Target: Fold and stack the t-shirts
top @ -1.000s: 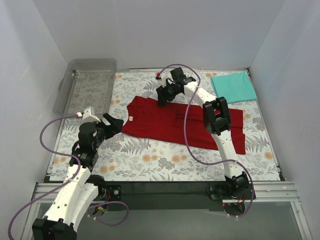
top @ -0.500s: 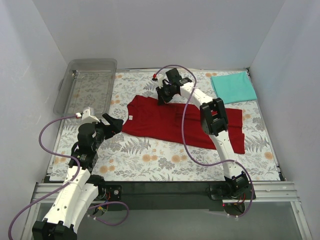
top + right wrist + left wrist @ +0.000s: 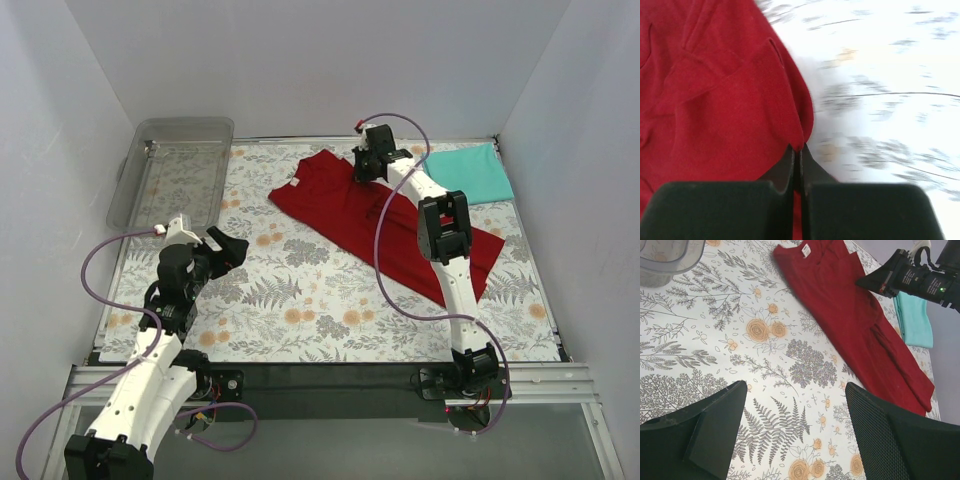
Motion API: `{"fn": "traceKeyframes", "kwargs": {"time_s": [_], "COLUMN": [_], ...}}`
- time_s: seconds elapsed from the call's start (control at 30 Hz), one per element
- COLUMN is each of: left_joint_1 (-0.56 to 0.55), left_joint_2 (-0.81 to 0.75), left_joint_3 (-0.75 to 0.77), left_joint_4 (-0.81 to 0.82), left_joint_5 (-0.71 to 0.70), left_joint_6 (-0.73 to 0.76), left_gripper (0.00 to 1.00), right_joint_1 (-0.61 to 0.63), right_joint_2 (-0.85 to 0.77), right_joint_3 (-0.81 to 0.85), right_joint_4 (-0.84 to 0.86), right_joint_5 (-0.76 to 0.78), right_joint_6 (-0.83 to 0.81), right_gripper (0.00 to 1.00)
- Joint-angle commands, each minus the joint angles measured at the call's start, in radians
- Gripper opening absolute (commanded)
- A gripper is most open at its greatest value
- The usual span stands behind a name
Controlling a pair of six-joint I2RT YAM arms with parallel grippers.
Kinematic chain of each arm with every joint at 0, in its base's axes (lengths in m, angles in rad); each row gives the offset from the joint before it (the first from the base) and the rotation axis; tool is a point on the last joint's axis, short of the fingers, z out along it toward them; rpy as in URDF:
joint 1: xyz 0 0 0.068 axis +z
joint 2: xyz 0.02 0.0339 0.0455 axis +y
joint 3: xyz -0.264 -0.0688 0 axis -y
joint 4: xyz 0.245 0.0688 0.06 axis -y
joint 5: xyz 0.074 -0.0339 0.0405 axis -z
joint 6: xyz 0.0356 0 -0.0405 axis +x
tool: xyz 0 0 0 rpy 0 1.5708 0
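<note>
The dark red t-shirt [image 3: 372, 215] lies spread on a slant across the back middle of the floral table, collar and label at its left end [image 3: 850, 315]. My right gripper [image 3: 360, 172] is shut on a pinch of the shirt's far edge, and the cloth [image 3: 715, 100] bunches up from the closed tips [image 3: 799, 149]. The teal t-shirt [image 3: 468, 172] rests as a flat folded rectangle in the back right corner [image 3: 917, 322]. My left gripper [image 3: 225, 248] hovers open over bare table at the left, well short of the red shirt, nothing between its fingers [image 3: 796, 390].
A clear plastic tray [image 3: 175, 165] stands at the back left, its corner showing in the left wrist view [image 3: 665, 255]. White walls close in the table on three sides. The right arm's purple cable loops over the red shirt.
My right gripper has shut on the red shirt's far edge and pulled it toward the back right; the shirt now lies slanted and farther from the left gripper. The left arm has stayed still.
</note>
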Motion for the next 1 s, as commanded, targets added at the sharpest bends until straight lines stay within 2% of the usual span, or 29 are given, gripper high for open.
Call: {"fn": "traceKeyframes", "kwargs": {"time_s": [0.0, 0.07, 0.13, 0.17, 0.2, 0.27, 0.33, 0.37, 0.43, 0.47, 0.5, 0.53, 0.57, 0.6, 0.67, 0.8, 0.87, 0.97], "left_joint_1": [0.004, 0.004, 0.004, 0.004, 0.004, 0.004, -0.001, -0.011, -0.039, -0.085, -0.120, -0.163, -0.259, -0.310, -0.445, -0.652, -0.749, -0.842], "left_joint_2": [0.004, 0.020, 0.051, 0.066, 0.083, 0.146, 0.189, 0.223, 0.250, 0.278, 0.292, 0.313, 0.336, 0.399, 0.476, 0.774, 0.875, 1.031], "left_joint_3": [-0.006, -0.014, -0.023, -0.028, -0.032, -0.038, -0.045, -0.058, -0.074, -0.084, -0.088, -0.088, -0.085, -0.080, -0.066, 0.042, 0.115, 0.272], "left_joint_4": [0.022, 0.046, 0.072, 0.111, 0.126, 0.190, 0.229, 0.276, 0.319, 0.368, 0.390, 0.408, 0.443, 0.464, 0.503, 0.574, 0.538, 0.478], "left_joint_5": [0.028, 0.059, 0.091, 0.141, 0.163, 0.212, 0.267, 0.277, 0.277, 0.266, 0.225, 0.187, 0.150, 0.078, 0.021, -0.115, -0.183, -0.269], "left_joint_6": [-0.009, -0.013, -0.012, -0.015, -0.024, -0.047, -0.114, -0.139, -0.217, -0.241, -0.265, -0.318, -0.344, -0.381, -0.525, -0.737, -0.836, -0.909], "left_gripper": [0.73, 0.73, 0.73, 0.72, 0.72, 0.70, 0.68, 0.67, 0.67, 0.66, 0.66, 0.66, 0.66, 0.67, 0.67, 0.67, 0.67, 0.66], "right_joint_1": [-0.019, -0.031, -0.032, -0.032, -0.034, -0.034, -0.039, -0.042, -0.048, -0.052, -0.058, -0.063, -0.072, -0.095, -0.158, -0.313, -0.414, -0.523], "right_joint_2": [-0.044, -0.045, -0.059, -0.071, -0.090, -0.169, -0.273, -0.312, -0.435, -0.479, -0.571, -0.622, -0.672, -0.770, -0.862, -1.111, -1.191, -1.321], "right_joint_3": [-0.021, -0.018, -0.014, -0.020, -0.031, -0.081, -0.130, -0.196, -0.277, -0.367, -0.414, -0.464, -0.530, -0.639, -0.754, -1.047, -1.135, -1.259], "right_joint_4": [0.089, 0.098, 0.104, 0.104, 0.106, 0.109, 0.109, 0.108, 0.101, 0.077, 0.057, 0.049, 0.042, 0.025, 0.011, -0.023, -0.023, -0.023], "right_joint_5": [0.252, 0.208, 0.142, 0.093, 0.073, 0.048, 0.033, -0.007, -0.041, -0.112, -0.139, -0.150, -0.185, -0.196, -0.236, -0.316, -0.342, -0.388], "right_joint_6": [0.164, 0.160, 0.106, 0.077, 0.048, -0.060, -0.124, -0.214, -0.300, -0.416, -0.466, -0.507, -0.555, -0.608, -0.630, -0.632, -0.632, -0.623], "right_gripper": [0.01, 0.05, 0.26, 0.42, 0.51, 0.64, 0.67, 0.73, 0.75, 0.77, 0.78, 0.79, 0.82, 0.82, 0.83, 0.82, 0.82, 0.82]}}
